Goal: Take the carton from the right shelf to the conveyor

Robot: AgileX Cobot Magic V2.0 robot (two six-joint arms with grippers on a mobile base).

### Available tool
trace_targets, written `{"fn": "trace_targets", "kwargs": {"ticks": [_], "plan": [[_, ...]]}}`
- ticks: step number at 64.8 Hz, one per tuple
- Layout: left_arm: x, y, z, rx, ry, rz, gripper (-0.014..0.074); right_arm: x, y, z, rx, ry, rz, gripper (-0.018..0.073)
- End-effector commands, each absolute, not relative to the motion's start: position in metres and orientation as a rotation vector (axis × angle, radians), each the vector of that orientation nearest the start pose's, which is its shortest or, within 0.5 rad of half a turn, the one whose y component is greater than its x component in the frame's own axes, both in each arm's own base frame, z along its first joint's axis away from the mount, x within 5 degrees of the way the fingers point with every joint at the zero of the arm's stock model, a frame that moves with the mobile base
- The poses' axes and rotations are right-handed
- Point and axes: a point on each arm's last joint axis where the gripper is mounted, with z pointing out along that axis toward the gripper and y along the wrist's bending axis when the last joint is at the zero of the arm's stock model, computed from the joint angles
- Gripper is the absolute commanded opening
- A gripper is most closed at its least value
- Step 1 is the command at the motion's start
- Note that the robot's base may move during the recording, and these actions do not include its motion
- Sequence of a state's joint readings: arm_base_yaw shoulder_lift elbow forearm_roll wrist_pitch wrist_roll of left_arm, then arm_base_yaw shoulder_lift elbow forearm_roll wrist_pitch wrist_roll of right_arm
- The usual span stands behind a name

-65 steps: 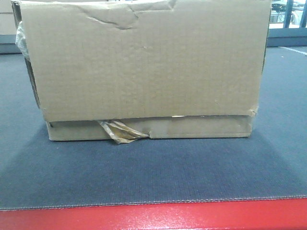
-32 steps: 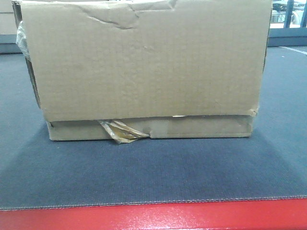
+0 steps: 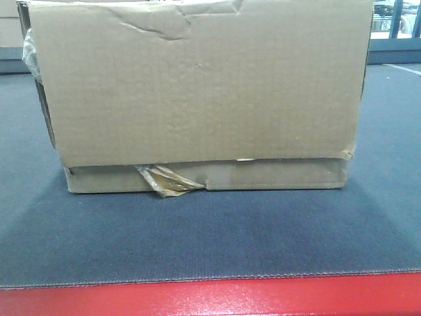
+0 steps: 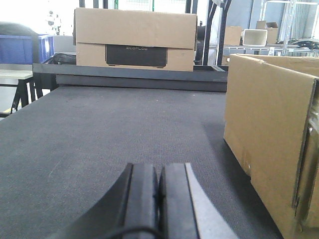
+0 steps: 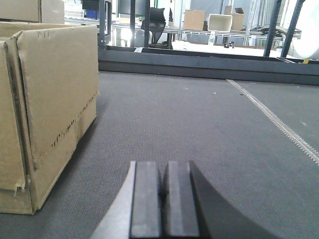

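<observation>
A worn brown carton with a dented top edge and torn tape at its bottom stands on the dark grey conveyor belt, filling most of the front view. My left gripper is shut and empty, low over the belt, with the carton to its right and apart from it. My right gripper is shut and empty, low over the belt, with the carton to its left and apart from it.
A red edge borders the belt at the front. A second carton with a black label stands beyond the belt's far rail in the left wrist view. A stitched seam crosses the belt to the right. Racks and boxes stand in the background.
</observation>
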State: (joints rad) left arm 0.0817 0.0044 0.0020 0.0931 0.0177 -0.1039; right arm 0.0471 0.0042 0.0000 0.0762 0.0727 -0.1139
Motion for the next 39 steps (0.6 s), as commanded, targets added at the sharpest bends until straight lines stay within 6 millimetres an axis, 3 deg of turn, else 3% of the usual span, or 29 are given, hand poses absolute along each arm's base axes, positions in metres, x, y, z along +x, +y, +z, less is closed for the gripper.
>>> {"fn": "trace_targets", "kwargs": {"ticks": [1, 39], "plan": [[0.0559, 0.0049, 0.2132, -0.072, 1.482, 0.061, -0.0008, 0.0563, 0.0027, 0.2092, -0.069, 1.526, 0.001, -0.0067], [0.0559, 0.0049, 0.2132, -0.072, 1.482, 0.061, -0.0008, 0.0563, 0.0027, 0.2092, -0.069, 1.526, 0.001, -0.0067]]}}
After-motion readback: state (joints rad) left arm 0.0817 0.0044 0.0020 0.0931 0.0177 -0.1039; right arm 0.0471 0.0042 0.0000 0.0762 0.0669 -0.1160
